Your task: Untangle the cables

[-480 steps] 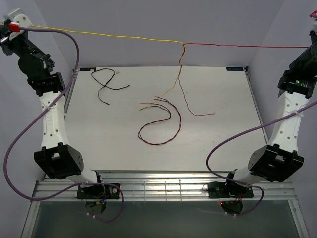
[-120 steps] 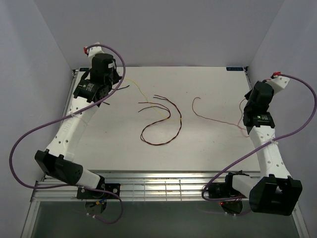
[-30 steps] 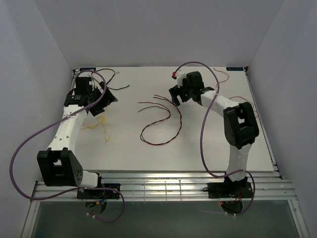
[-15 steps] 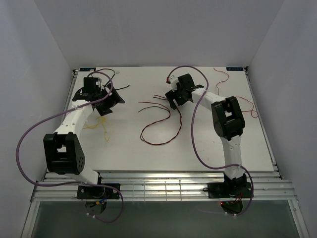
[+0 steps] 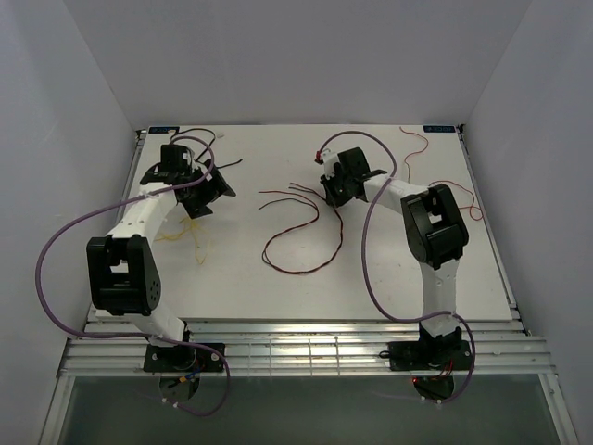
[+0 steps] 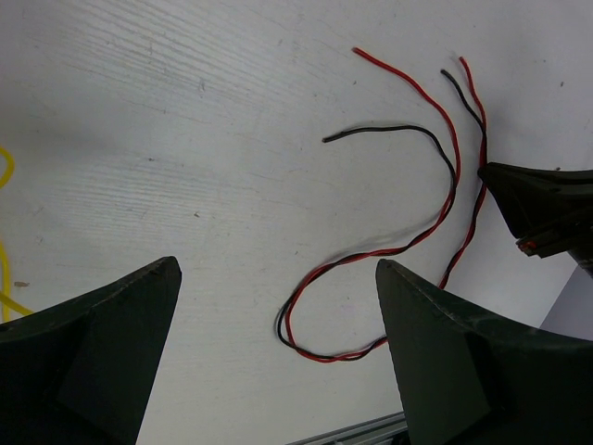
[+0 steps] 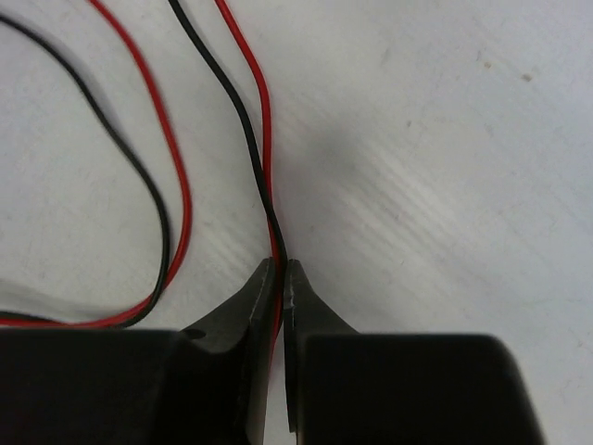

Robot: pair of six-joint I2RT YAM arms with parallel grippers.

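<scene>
The sorting looks mostly done. The yellow cable (image 5: 185, 236) lies alone at 9 o'clock on the table (image 5: 398, 269), a black cable (image 5: 233, 163) at 11 and a thin red cable (image 5: 419, 136) at 2, all apart. What is left is the red-and-black pair (image 5: 296, 270) at the centre, its strands wound round each other. The right gripper (image 7: 281, 271) is clenched on both strands near their 12 o'clock ends. The left gripper (image 6: 278, 278) hangs released, holding nothing.
</scene>
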